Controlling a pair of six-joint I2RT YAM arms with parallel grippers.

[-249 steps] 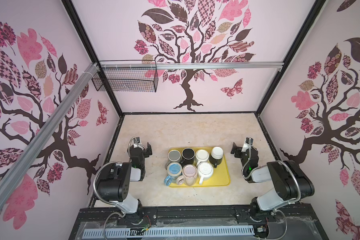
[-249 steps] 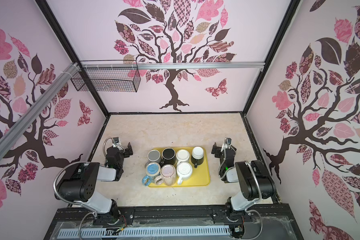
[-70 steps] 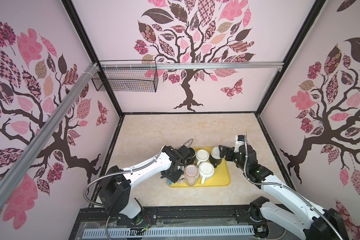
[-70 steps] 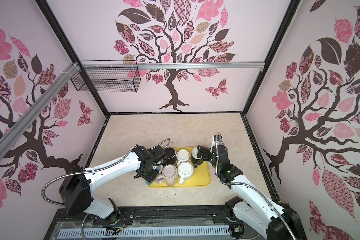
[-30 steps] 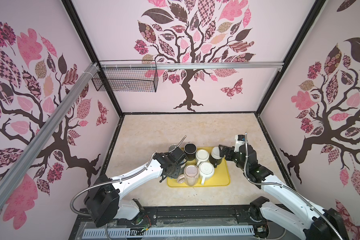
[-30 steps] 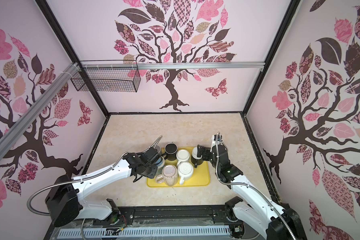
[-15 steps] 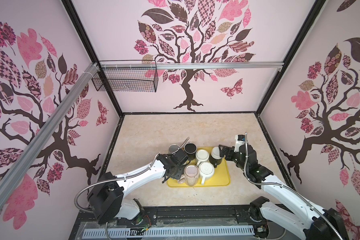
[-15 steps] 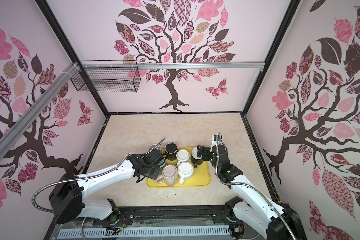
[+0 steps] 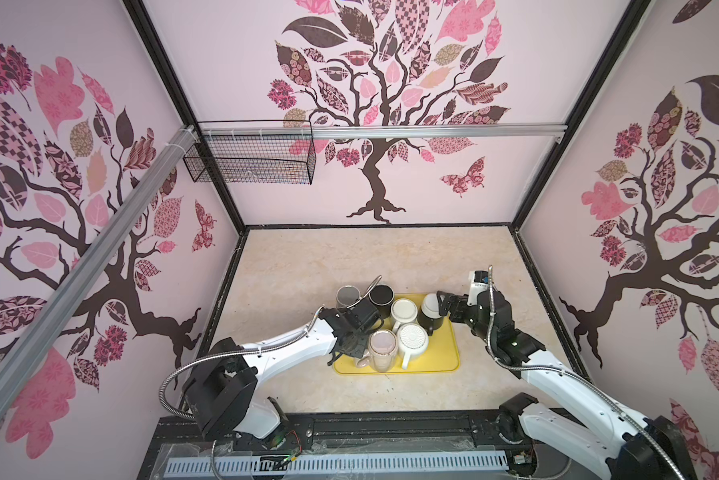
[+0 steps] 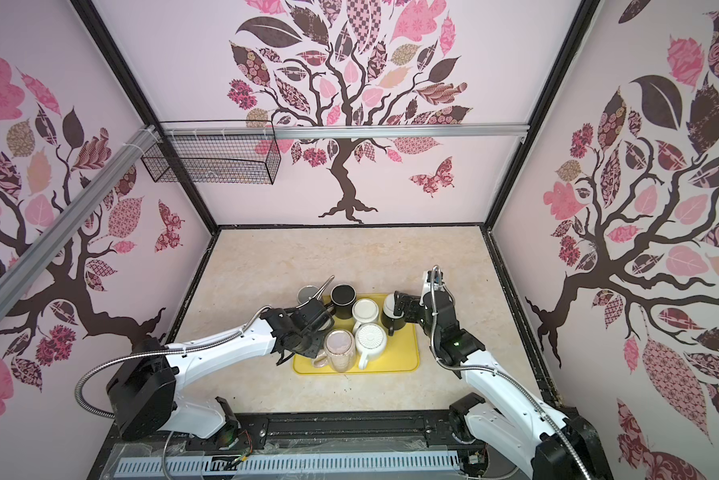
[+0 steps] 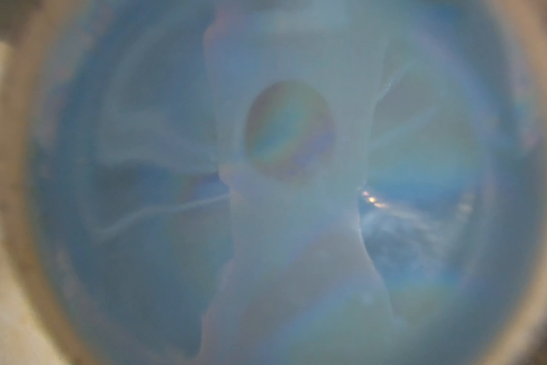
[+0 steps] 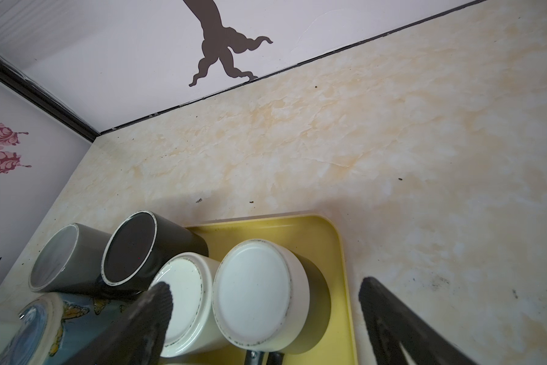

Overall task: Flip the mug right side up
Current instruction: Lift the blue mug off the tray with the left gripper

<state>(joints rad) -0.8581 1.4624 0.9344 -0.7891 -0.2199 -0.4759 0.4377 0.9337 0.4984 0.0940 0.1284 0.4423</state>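
Observation:
Several mugs stand upside down on a yellow tray [image 9: 441, 365]. My left gripper [image 9: 349, 338] hangs low over the tray's front left corner and covers the blue butterfly mug [image 12: 35, 328] in both top views. In the left wrist view that mug's blurred blue base [image 11: 266, 189] fills the picture and the jaws do not show. My right gripper [image 12: 266, 316] is open. Its fingers [image 12: 149, 316] straddle the black mug with a white base [image 9: 430, 305] at the tray's far right, without touching it.
A grey mug [image 9: 347, 296] and a black mug [image 9: 381, 296] stand at the tray's far left edge. A white mug [image 9: 404, 311], a pink mug [image 9: 382, 345] and a ribbed white mug [image 9: 412, 340] crowd the middle. A wire basket [image 9: 250, 162] hangs on the back wall.
My left gripper has shifted toward the tray's front and down over the blue mug. The right arm and the other mugs have not moved.

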